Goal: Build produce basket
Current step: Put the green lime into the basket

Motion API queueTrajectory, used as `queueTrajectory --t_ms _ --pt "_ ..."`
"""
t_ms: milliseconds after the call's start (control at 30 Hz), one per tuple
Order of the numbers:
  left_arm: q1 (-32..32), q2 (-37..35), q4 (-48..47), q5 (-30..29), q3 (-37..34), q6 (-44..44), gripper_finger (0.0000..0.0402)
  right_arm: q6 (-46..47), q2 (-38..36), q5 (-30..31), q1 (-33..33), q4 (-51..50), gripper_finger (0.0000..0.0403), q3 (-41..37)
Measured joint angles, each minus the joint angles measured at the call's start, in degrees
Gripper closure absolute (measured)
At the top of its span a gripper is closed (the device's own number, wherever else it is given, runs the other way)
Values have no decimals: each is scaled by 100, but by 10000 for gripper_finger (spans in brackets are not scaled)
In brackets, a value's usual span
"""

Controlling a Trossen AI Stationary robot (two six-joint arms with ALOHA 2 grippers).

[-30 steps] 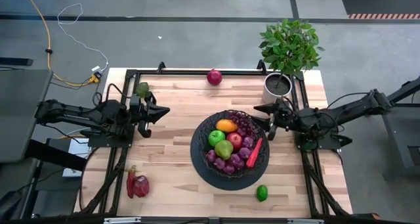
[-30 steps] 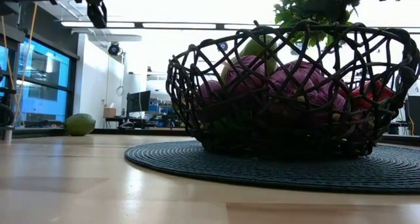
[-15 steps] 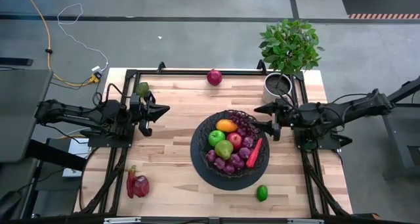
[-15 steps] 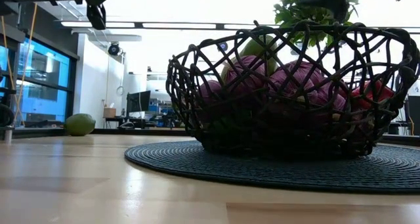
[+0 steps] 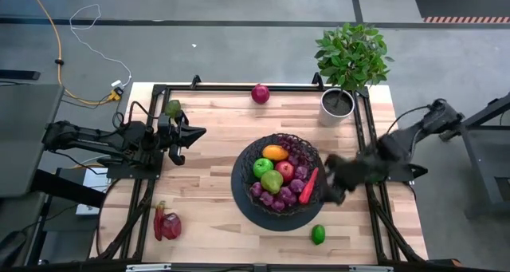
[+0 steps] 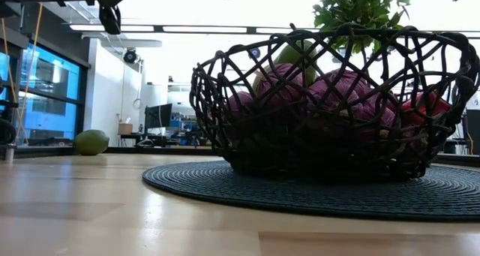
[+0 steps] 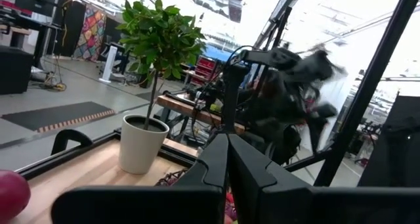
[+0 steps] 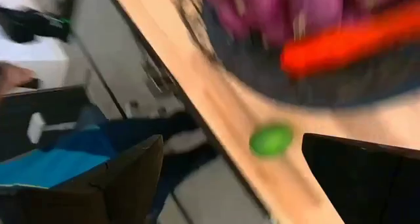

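Two arms are reaching over the worktop (image 5: 207, 168). The basket (image 5: 279, 176) is sitting on a round dark mat (image 5: 275, 216) in the middle, holding an orange fruit (image 5: 275, 152), a green apple (image 5: 263, 167), a pear (image 5: 272, 181), a red apple (image 5: 285, 170), grapes (image 5: 279, 199) and a red pepper (image 5: 309, 186). The right end effector (image 5: 333, 182) is hanging just beside the basket's right edge, blurred, with its fingers (image 8: 128, 184) spread wide apart and nothing between them. A lime (image 5: 318, 234) is lying on the wood near the front, below that end effector. The left end effector (image 5: 191, 134) is waiting at the left side, fingers pressed together. A red onion (image 5: 260, 93) is lying at the far edge, an avocado (image 5: 172, 108) at the far left, and a red fruit (image 5: 170, 225) at the front left. A potted plant (image 5: 349, 65) is standing at the far right corner
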Motion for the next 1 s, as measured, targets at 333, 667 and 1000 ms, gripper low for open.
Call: queueTrajectory --t_ms 333,667,1000 --pt "0 2 -5 0 0 0 401 3816 1622 86 1363 55 57 0" --pt "0 2 4 95 0 0 401 4744 2863 59 1498 842 57 -2" --pt "0 2 10 105 0 -15 401 4496 3337 17 1509 999 57 -4"
